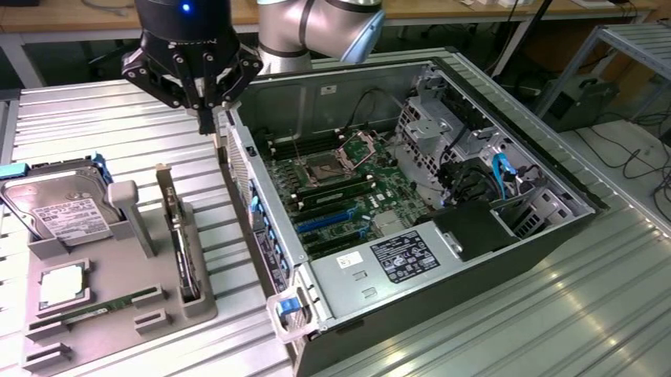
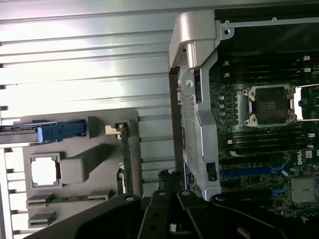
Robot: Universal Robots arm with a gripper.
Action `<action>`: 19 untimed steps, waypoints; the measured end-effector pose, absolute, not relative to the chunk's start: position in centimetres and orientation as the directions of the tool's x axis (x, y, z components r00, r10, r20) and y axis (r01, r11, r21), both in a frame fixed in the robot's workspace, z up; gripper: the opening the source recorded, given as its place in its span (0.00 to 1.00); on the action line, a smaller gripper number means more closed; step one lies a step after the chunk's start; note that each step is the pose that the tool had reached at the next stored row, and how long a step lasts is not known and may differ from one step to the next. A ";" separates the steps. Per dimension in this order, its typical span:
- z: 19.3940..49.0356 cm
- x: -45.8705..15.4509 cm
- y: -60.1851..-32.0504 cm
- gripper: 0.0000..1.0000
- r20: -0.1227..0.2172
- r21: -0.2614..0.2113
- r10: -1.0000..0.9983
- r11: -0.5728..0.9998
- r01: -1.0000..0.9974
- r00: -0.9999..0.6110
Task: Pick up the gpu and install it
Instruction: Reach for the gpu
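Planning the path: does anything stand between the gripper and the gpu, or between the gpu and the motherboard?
Nothing visible separates the shut gripper from the gpu, standing on edge in the gray tray. Between the gpu and the motherboard rises the open computer case's perforated wall.

An open tower computer case (image 1: 504,298) lies on its side on a ribbed metal table (image 1: 566,338), exposing a green motherboard (image 1: 351,184) and processor socket (image 1: 319,169). A labelled power supply (image 1: 397,258) sits at one end (blue cables (image 1: 501,174) run nearby). At the exterior view's left, a grey holder tray (image 1: 110,271) carries a silver hard drive (image 1: 58,208), a processor chip (image 1: 63,284) and a green memory stick (image 1: 97,308).
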State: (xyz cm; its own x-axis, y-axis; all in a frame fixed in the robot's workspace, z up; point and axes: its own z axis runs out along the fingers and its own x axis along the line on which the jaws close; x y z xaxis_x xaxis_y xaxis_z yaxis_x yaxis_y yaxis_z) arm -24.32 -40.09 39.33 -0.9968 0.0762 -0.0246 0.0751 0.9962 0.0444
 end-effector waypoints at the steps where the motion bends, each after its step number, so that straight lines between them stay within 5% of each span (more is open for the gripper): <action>1: 39.3 -24.4 -40.1 0.11 -0.024 0.044 0.076 0.996 0.075 -0.997; 19: 39.3 -27.1 -40.7 0.11 -0.024 0.045 0.076 0.996 0.075 -0.997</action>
